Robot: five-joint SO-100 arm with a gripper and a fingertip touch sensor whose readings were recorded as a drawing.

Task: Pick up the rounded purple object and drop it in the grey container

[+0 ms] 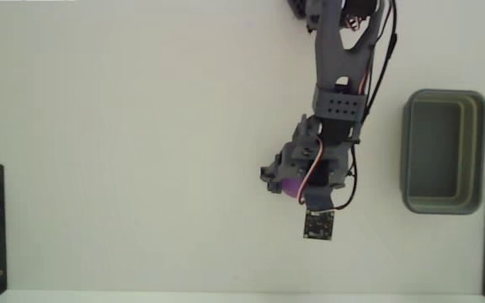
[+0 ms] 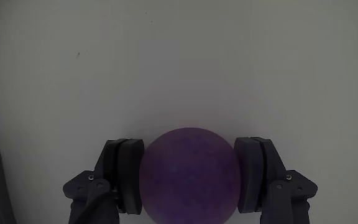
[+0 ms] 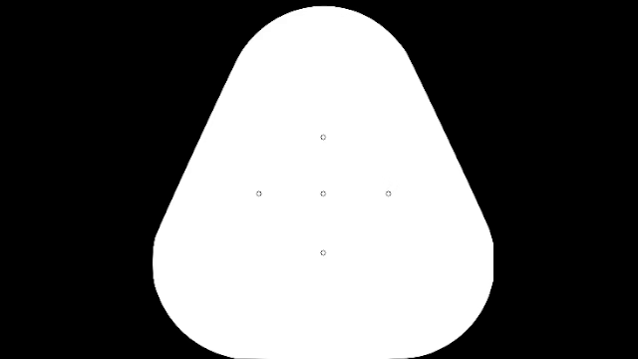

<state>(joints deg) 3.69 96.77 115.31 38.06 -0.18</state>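
since the ball is round and smooth-sided, it could roll or pop out from between the two pads if the squeeze is only light, and then it would run off across the white table [image 1: 125,168]. from the fixed view, going left to right, the arm [image 1: 337,76] reaches down the middle with the gripper [image 1: 293,187] at its end, and the grey container [image 1: 443,151] sits well apart on the right, with nothing in it. that is a long way to carry, so a quick swing might shake the ball loose, or it might hit the thick rim and bounce out.

in the wrist view, the left pad [image 2: 129,174] touches one side of the rounded purple object [image 2: 189,176] and the right pad [image 2: 248,174] touches the other. the pincer is still wide open around the ball and is not yet grasping it. i cannot tell if the ball is lifted off the table yet.
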